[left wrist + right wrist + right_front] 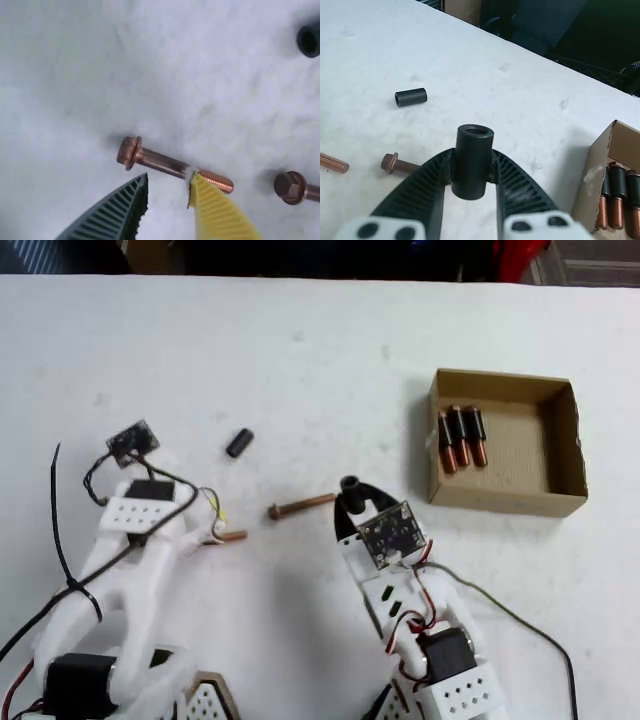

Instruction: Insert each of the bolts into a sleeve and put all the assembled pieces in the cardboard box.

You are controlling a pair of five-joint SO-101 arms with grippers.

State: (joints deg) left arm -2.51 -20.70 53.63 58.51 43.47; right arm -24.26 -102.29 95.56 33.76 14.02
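Bolts (pixel 300 505) x2 loose, sleeves (pixel 239 443) x2, one pinched in R gripper (pixel 471 160), L gripper (pixel 168 176) wide, 3 assembled pcs (pixel 461 438) in box (pixel 505 502).

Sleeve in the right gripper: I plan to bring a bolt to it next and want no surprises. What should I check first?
1. The sleeve is clamped in the right gripper, open end up: ok.
2. Its bore is clear all the way down: cannot tell.
3. The left gripper holds a bolt: not ok; fingers open, bolt lies on the table at their tips.
4. A second bolt lies free between the arms: ok.
5. The box has room beside the three assembled pieces: ok.
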